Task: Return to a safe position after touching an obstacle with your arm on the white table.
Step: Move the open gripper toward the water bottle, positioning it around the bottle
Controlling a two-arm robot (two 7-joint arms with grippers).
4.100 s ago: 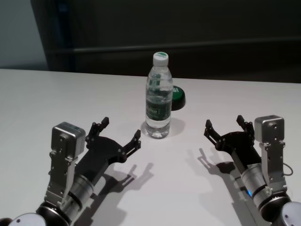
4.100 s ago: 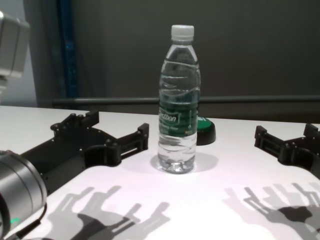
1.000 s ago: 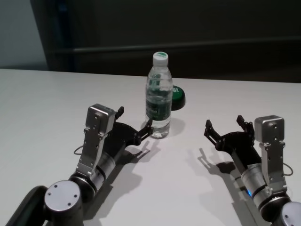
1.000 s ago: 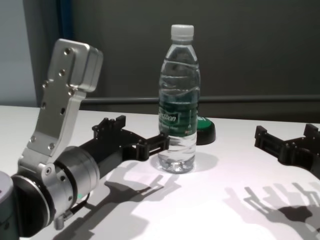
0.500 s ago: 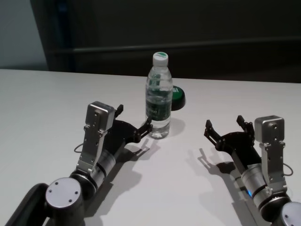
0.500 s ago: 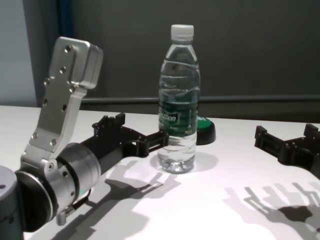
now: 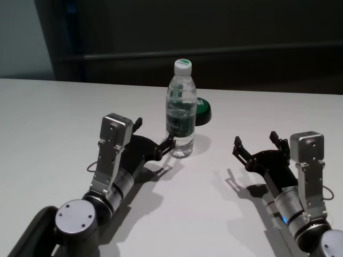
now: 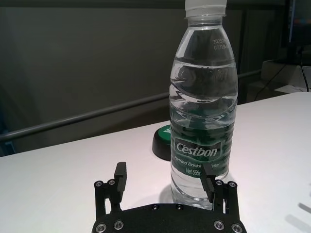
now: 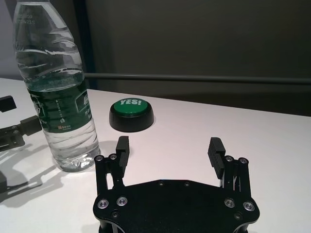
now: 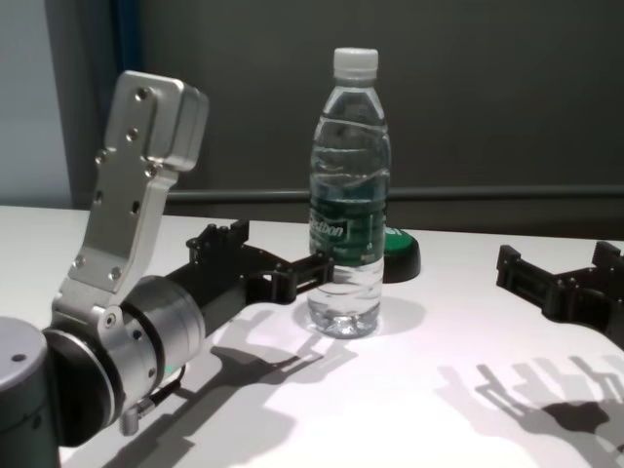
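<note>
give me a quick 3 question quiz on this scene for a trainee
1. True or false: the bottle is lying on its side on the table.
2. Which tool has a finger against the bottle: A) left tool, B) right tool, C) neither?
3. What word is printed on the green button behind the bottle?

Key:
1. False. It stands upright, cap on.
2. A. The left tool is open, with one fingertip at the bottle's lower side, the other out to the left. The right tool sits open, well apart from it.
3. YES!
</note>
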